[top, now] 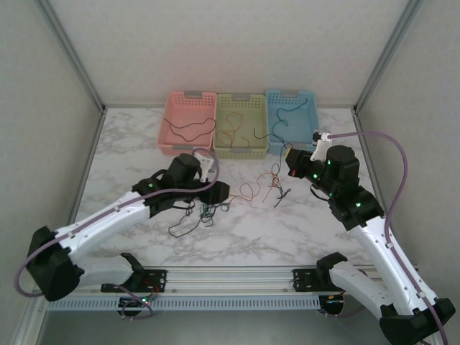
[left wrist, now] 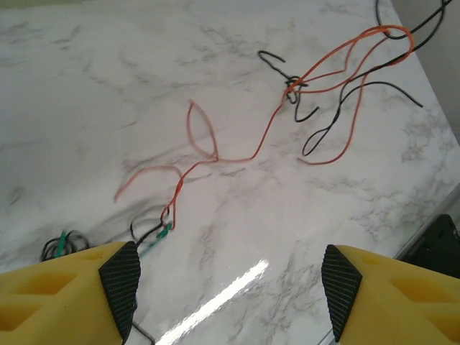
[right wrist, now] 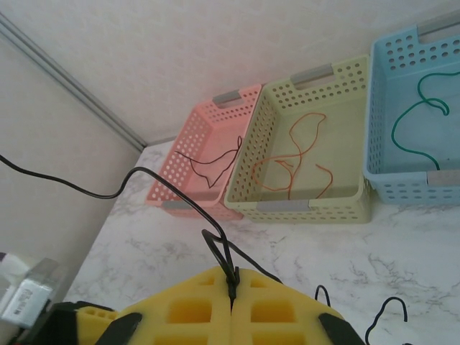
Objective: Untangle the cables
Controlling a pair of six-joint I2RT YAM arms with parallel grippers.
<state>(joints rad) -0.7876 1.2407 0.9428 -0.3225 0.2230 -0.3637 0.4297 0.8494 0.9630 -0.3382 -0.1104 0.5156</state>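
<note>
The white marble-patterned table (top: 287,237) carries everything. Along its far edge three perforated plastic baskets stand side by side: a pink basket (top: 167,126), a yellow-green basket (top: 241,149) and a blue basket (top: 314,118), holding black, orange and green wire respectively. The left gripper (left wrist: 228,284), with yellow pads, moves well above the table, its fingers wide apart and nothing between them. The right gripper (right wrist: 231,287) has its pads pressed together on a thin black cable (right wrist: 227,264), which loops up out of the pinch and trails off to one side. The cables (top: 262,188), thin curly wires in black, orange and green, lie loose mid-table between the two arms. A long orange wire (left wrist: 266,136) runs into a small black knot (left wrist: 293,85), and near the left fingers sits a little clump of black and green wire (left wrist: 162,233). They look almost weightless, limp yet springy, so pulling one will probably drag its neighbours along, and the smooth insulation may slide out of a loose pinch. The best hold is probably a free end or a lone open stretch well away from the knot, pinched squarely across the pads and drawn out slowly.
</note>
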